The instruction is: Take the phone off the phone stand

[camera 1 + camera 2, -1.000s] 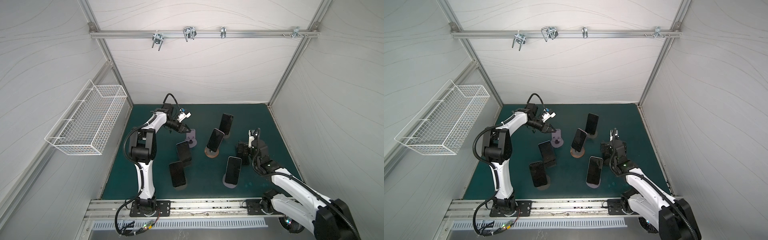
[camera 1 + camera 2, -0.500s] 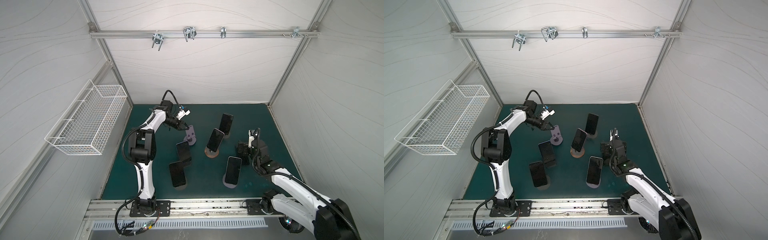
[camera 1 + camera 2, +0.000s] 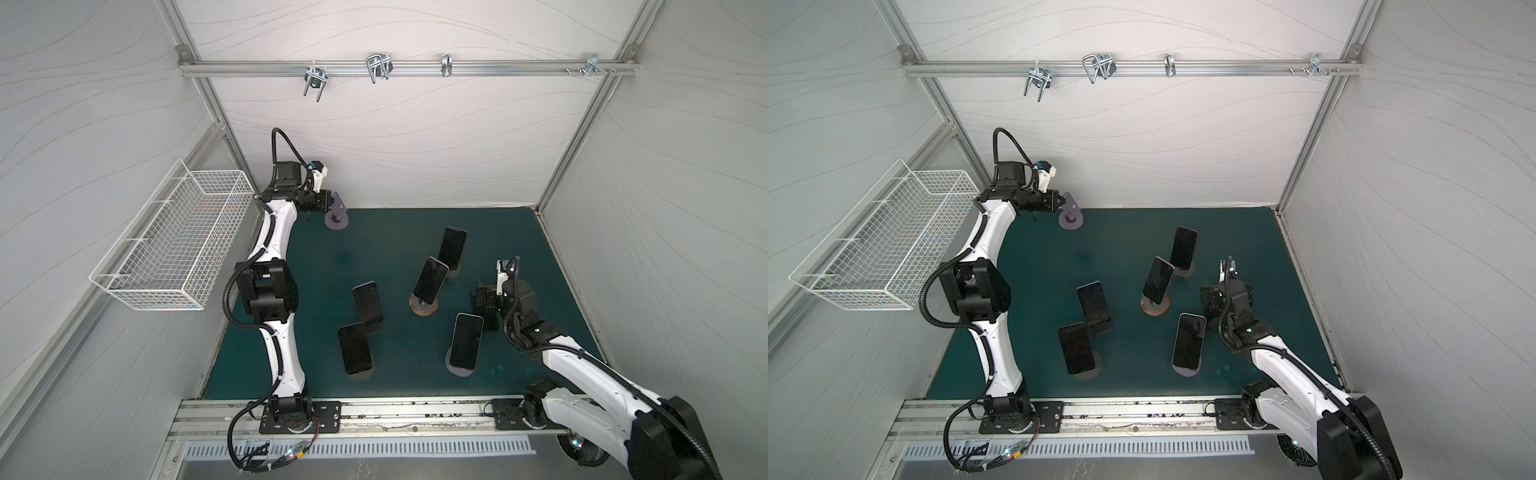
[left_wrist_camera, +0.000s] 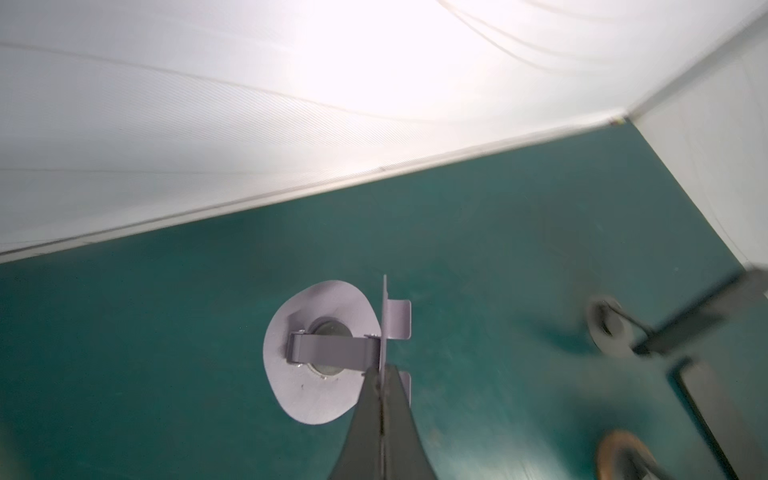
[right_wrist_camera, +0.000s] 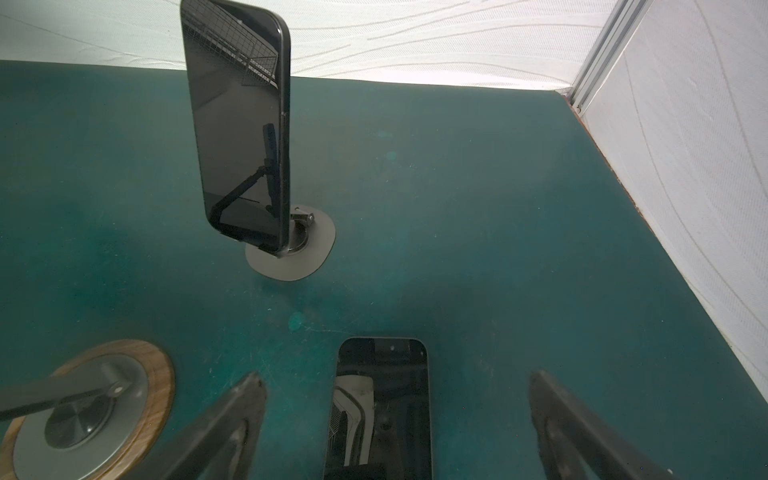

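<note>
Lilac-grey sheet metal is all my left gripper (image 4: 380, 376) has hold of. Its jaws are pressed fully together on the thin back plate of the empty phone stand (image 4: 316, 353), taken edge-on, which I judge is the only part slim enough to pinch. In both top views that stand hangs from the gripper at the desk's far left corner, well apart from the other stands, presumably to keep it out of the working area. Whether its round base touches the green mat (image 3: 390, 249) I cannot tell. The phone (image 5: 380, 411) lies flat, glossy face up, near the desk's right edge, directly between the fingers (image 5: 245, 399) of my right gripper (image 5: 395, 377), whose jaws stand spread wide and touch nothing. I read that as the phone off its stand and released. Five other phones (image 3: 466, 340) lean on stands across the middle of the desk, so I'd pull either arm back high to avoid clipping one.
</note>
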Available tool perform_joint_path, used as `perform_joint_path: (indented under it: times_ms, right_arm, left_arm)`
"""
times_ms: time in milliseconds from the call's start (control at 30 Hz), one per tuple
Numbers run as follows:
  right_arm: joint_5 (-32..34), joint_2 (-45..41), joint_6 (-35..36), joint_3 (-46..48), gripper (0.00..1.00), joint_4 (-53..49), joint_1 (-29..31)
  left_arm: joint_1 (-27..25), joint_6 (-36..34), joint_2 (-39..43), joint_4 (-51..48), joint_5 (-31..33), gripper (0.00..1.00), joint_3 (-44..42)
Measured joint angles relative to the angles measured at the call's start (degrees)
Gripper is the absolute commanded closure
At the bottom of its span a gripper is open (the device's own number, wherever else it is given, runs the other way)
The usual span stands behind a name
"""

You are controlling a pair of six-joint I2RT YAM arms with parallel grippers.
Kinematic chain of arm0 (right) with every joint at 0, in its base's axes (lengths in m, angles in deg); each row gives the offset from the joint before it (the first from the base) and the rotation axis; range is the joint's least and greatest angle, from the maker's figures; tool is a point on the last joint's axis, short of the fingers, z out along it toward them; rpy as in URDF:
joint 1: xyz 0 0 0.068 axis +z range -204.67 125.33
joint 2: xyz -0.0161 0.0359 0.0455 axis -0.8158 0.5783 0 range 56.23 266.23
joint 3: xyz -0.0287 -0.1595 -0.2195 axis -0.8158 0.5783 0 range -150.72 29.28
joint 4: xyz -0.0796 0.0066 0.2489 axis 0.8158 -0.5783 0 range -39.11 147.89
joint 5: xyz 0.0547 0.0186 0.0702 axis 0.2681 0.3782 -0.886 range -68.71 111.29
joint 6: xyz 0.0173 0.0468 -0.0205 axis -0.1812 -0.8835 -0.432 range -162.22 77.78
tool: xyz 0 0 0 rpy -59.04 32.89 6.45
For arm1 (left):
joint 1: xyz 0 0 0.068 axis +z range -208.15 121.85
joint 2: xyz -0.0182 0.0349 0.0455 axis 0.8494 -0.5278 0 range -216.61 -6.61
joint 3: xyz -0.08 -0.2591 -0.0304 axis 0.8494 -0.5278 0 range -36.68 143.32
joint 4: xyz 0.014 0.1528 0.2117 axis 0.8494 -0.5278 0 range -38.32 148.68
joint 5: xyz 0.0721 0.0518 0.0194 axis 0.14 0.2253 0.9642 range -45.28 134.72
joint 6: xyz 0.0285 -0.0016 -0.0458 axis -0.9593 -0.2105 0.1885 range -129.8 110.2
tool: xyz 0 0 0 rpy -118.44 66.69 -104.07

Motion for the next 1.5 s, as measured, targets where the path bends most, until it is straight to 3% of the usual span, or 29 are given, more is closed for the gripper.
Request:
perform_joint_path:
  times_ms: [333,600,967,1167,1500]
  right_arm:
    - [0.00,0.00,0.00,0.00,0.01,0.00,0.00]
    - [0.02,0.00,0.04,0.00,0.01,0.00,0.07]
    - [0.04,-0.02,0.11,0.00,0.01,0.00,0.33]
    - [0.07,-0.02,0.37,0.00,0.01,0.02,0.39]
    - [0.37,-0.04,0.61,0.00,0.01,0.04,0.74]
  left_arm:
    - [-0.44,5.05,-7.87,3.10,4.35,1.00,0.79]
    - [-0.52,6.03,-9.62,4.02,8.26,1.00,0.83]
    - [0.04,7.74,-12.33,6.08,8.74,1.00,1.70]
    - [0.85,9.22,-12.35,5.75,8.74,0.72,1.70]
    - [2.10,10.34,-11.50,4.39,7.78,0.63,0.79]
